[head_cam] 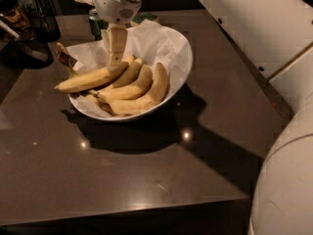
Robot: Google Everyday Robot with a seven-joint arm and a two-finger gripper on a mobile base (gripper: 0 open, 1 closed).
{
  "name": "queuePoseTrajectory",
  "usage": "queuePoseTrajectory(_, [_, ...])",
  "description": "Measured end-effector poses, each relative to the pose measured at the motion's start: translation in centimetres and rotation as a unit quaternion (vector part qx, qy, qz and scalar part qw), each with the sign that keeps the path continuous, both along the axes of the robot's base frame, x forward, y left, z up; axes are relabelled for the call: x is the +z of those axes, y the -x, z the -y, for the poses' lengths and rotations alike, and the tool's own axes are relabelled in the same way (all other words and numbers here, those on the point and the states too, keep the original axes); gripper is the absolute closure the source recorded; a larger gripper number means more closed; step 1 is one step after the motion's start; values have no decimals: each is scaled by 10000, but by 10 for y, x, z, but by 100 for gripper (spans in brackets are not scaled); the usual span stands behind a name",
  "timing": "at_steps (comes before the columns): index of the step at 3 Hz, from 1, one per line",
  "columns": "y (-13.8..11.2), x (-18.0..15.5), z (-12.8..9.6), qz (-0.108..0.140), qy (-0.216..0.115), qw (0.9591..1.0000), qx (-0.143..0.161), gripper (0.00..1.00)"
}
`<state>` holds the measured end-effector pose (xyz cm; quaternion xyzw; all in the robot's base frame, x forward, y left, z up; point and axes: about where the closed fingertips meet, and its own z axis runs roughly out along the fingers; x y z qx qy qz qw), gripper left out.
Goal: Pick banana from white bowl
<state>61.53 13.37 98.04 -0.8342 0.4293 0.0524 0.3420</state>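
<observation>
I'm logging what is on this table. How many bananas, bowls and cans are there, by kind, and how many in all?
Bananas: 4 clearly showing, in the bowl
White bowl: 1
Green can: 1, behind the bowl
Total: 6
The gripper is above the bananas, over the bowl.
</observation>
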Motion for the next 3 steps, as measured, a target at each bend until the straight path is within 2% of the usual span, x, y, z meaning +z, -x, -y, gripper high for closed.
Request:
queuePoseTrajectory(1, [1, -6, -6, -30, -42, 9999, -130, 0])
queuePoseTrajectory(3, [0, -12, -15, 54, -128, 9980, -616, 0])
